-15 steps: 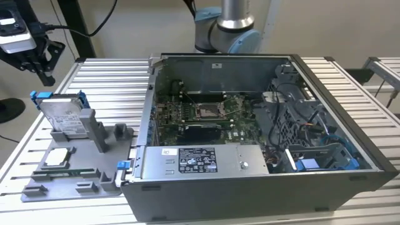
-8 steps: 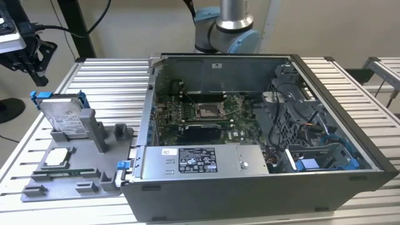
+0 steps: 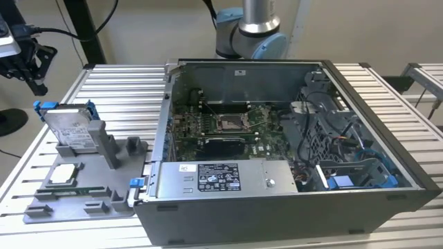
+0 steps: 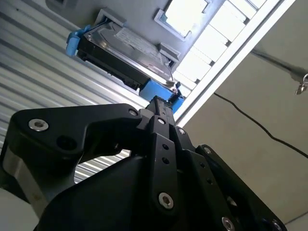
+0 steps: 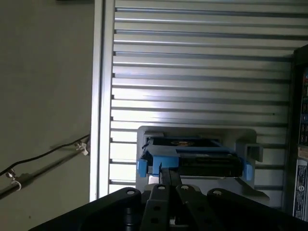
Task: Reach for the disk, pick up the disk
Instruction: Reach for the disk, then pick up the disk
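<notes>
my gripper (image 5: 168, 173): clenched on nothing, hovering apart from disk | disk (image 3: 69, 124): on edge in grey holder (image 3: 104, 205), 9 o'clock of computer case (image 3: 277, 218), exterior view | risk: I judge closed tips could strike its blue frame and topple it

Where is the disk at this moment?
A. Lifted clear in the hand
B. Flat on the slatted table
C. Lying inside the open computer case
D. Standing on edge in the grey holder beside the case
D: in the exterior view the disk stands on edge in the grey holder, on the exterior view's left of the computer case, with the hand apart from it.
</notes>
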`<state>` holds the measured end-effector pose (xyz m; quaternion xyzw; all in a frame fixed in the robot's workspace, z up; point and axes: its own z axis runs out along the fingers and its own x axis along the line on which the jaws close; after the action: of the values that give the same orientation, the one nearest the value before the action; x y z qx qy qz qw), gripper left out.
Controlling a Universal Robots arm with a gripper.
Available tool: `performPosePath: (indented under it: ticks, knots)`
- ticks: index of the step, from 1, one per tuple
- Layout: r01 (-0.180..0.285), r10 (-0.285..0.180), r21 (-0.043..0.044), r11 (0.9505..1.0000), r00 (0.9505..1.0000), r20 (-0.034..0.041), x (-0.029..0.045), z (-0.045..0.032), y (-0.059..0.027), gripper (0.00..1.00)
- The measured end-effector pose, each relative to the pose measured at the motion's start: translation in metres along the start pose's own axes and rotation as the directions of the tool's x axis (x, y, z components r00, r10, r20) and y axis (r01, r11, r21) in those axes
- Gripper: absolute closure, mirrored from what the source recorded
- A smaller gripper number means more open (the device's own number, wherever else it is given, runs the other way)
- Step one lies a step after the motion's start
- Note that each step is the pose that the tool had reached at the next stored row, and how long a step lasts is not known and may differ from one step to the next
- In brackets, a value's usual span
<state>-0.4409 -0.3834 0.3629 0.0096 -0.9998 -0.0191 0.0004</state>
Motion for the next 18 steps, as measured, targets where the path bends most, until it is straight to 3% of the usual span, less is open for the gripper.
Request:
performPosePath:
  ticks: [11,15,18]
  knots:
    - [0.006,-0.006,0.0001,1.0,1.0,-0.0002,0.0003,0.0,0.0001,1.0]
    - [0.048,-0.048,0.0,0.9988,0.9988,-0.0017,0.0003,0.0001,0.0001,1.0]
    - [0.097,-0.097,0.0,0.9953,0.9953,-0.0031,0.0003,0.0,0.0001,1.0]
